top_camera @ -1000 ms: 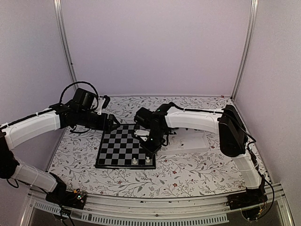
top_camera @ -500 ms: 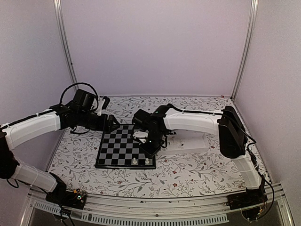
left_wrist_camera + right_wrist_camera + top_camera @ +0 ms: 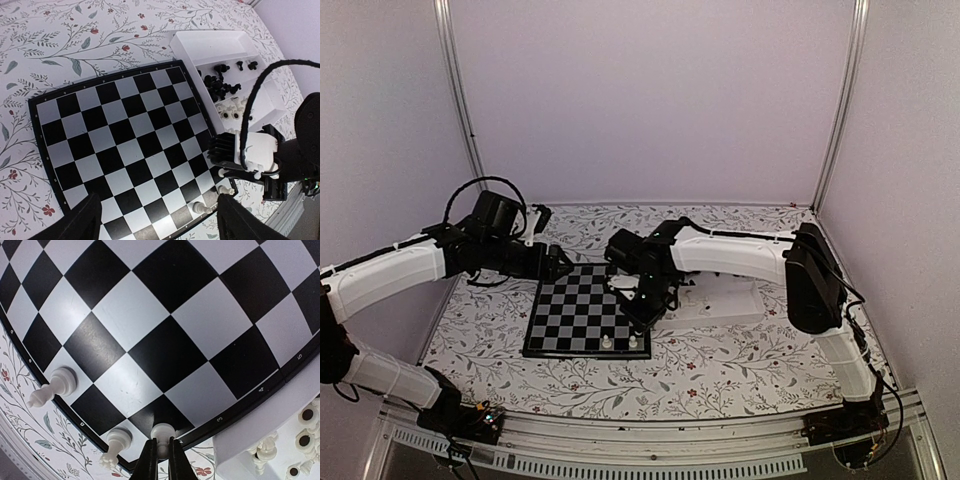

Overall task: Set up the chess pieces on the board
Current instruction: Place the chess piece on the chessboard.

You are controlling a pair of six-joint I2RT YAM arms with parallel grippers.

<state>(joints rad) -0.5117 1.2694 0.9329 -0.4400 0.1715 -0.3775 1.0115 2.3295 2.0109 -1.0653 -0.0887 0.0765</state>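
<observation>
The board (image 3: pixel 570 312) lies flat in the middle of the table. Two white chess pieces (image 3: pixel 607 343) (image 3: pixel 633 341) stand on its near row by the right corner. My right gripper (image 3: pixel 161 444) is shut on a third white piece (image 3: pixel 162 431), held just above a black square at the board's (image 3: pixel 165 340) edge, beside the standing pieces (image 3: pixel 59 384) (image 3: pixel 117 440). From above, the right gripper (image 3: pixel 638 318) hangs over that corner. My left gripper (image 3: pixel 165 227) stands open and empty, high over the board's (image 3: pixel 120 145) far left side.
A white three-compartment tray (image 3: pixel 720 305) lies right of the board. It holds several loose black pieces (image 3: pixel 220 82) and white pieces (image 3: pixel 232 107). Its wall (image 3: pixel 260 415) sits close beside my right gripper. A flowered cloth (image 3: pixel 720 365) covers the table.
The right gripper has wavered slightly left and back over the board's near right corner, still holding the white piece. The left arm has barely moved.
</observation>
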